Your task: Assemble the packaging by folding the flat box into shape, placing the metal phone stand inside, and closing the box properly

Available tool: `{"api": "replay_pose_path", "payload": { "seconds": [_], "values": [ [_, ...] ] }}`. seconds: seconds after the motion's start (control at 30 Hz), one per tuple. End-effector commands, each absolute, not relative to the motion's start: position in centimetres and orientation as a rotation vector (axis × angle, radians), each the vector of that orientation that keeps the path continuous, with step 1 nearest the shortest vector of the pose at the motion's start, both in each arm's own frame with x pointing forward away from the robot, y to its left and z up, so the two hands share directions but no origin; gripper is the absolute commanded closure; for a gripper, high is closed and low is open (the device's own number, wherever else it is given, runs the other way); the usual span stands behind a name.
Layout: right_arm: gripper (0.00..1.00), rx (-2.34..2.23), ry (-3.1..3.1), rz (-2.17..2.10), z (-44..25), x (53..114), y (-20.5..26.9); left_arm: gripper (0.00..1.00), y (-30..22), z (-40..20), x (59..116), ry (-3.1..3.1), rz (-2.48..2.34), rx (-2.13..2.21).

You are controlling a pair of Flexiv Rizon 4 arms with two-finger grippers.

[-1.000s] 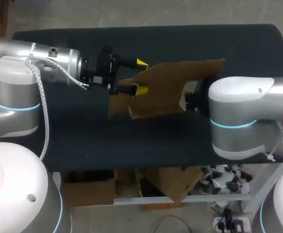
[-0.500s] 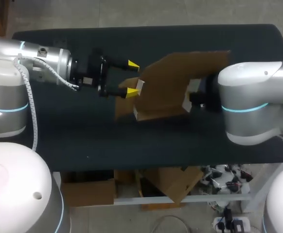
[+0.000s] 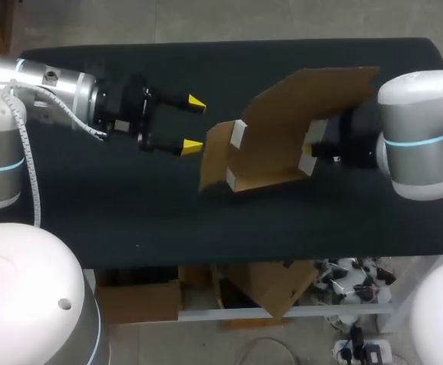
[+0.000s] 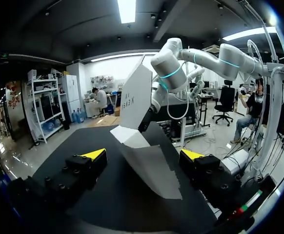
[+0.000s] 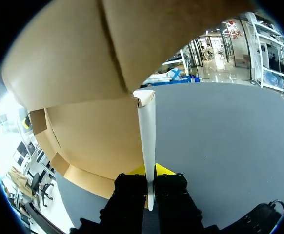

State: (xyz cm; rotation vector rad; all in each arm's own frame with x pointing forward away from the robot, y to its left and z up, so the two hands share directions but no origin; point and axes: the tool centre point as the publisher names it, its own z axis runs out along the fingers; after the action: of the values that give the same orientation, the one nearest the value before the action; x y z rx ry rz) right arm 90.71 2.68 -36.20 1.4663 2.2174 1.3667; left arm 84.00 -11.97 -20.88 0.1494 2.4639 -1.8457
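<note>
The brown cardboard box (image 3: 271,141) is half folded and tilted, with one tall flap raised toward the back right. My right gripper (image 5: 150,174) is shut on a thin side wall of the box (image 5: 83,78); in the head view its black body and a yellow fingertip show at the box's right side. My left gripper (image 3: 193,124) stands open just left of the box, not touching it. From the left wrist, the box (image 4: 134,97) rises ahead of that gripper (image 4: 144,155), and a white-faced flap reaches down between the spread fingers. No metal phone stand is in view.
The box and both arms are over a black table (image 3: 130,213). Its front edge runs below the box, and bare cloth lies to the left and behind.
My right arm has carried the box to the right and tipped it flatter. My left gripper has drawn back to the left, off the box edge, staying open.
</note>
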Motion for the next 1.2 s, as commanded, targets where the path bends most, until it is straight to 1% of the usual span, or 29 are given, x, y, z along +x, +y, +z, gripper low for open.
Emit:
{"api": "replay_pose_path", "payload": {
  "seconds": [0.03,0.47,0.57,1.2],
  "values": [
    [1.00,1.510,2.437,1.257,-35.2,90.8,1.7,0.00,-11.1,-20.5,83.9,2.489,-1.822,0.164],
    [1.00,1.597,2.651,1.012,-34.8,91.0,1.3,0.00,-9.8,-20.6,84.0,2.620,-1.768,0.232],
    [1.00,1.618,2.713,0.903,-35.1,90.9,1.3,0.00,-9.3,-20.6,84.3,2.665,-1.767,0.222],
    [1.00,1.657,2.721,0.868,-35.2,91.2,1.1,0.00,-9.2,-20.6,84.4,2.670,-1.749,0.220]
  ]
}}
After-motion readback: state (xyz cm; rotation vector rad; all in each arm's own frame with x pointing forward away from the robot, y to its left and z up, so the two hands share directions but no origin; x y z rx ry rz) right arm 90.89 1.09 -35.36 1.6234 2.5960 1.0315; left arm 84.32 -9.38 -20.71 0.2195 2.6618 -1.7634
